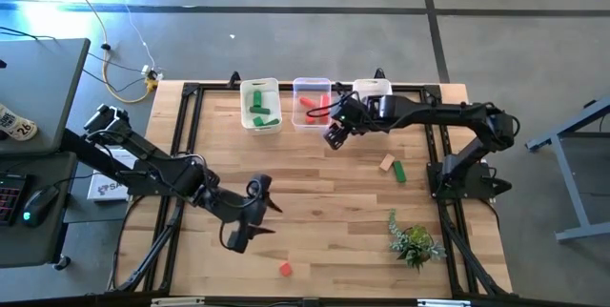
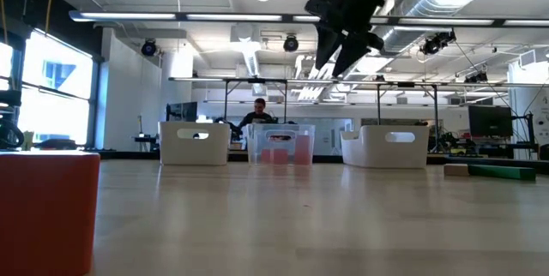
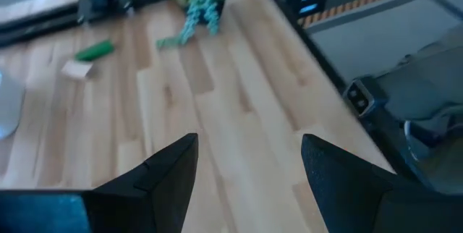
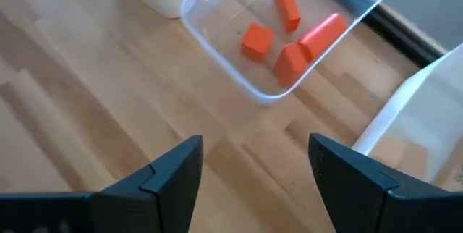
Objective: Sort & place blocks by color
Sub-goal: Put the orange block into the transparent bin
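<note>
Three bins stand in a row at the table's far edge: a white bin (image 1: 260, 104) with green blocks, a clear bin (image 1: 312, 103) with several red blocks (image 4: 286, 34), and a white bin (image 1: 373, 88) partly under my right arm. A tan block (image 1: 386, 163) and a green bar (image 1: 399, 171) lie right of the table's middle. One red cube (image 1: 284, 269) sits near the near edge. My right gripper (image 1: 334, 136) hovers open just in front of the clear bin, holding nothing. My left gripper (image 1: 264, 219) is open above the table's middle-near part, holding nothing.
A small green leafy plant (image 1: 414, 241) lies near the table's right near corner. A black frame (image 1: 181, 126) runs around the tabletop. Bare wood lies between the two grippers. In the low view a person (image 2: 260, 113) sits in the room behind the bins.
</note>
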Tool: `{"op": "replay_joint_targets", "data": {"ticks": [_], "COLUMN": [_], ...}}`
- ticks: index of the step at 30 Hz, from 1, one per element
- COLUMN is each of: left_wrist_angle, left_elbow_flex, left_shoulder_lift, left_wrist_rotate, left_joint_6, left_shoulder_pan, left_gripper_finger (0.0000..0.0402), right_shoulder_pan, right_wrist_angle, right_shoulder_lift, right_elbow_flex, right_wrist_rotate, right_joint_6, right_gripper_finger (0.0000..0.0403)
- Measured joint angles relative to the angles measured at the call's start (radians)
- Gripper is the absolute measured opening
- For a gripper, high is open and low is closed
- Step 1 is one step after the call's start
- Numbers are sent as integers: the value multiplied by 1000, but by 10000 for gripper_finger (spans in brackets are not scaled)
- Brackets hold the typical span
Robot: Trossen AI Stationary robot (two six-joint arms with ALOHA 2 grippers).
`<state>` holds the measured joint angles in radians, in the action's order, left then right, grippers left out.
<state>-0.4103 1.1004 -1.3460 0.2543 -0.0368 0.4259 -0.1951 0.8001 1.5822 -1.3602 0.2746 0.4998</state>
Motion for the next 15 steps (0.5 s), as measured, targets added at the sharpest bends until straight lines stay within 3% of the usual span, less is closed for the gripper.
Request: {"op": "replay_joint_targets", "data": {"ticks": [5, 15], "left_wrist_angle": [57, 70], "left_elbow_flex": [0, 0], "left_shoulder_lift": [0, 1], "left_wrist_rotate": [-57, -199], "left_joint_6": [41, 75], "left_shoulder_pan": [0, 6], "left_gripper_finger": [235, 235], "right_shoulder_pan": [31, 181], "right_wrist_angle": [0, -5], "right_shoulder_lift": [0, 0], "right_elbow_flex": [0, 0], "right_wrist_rotate": [-41, 13], "right_joint_6": [117, 351], "right_gripper_finger": [239, 239]}}
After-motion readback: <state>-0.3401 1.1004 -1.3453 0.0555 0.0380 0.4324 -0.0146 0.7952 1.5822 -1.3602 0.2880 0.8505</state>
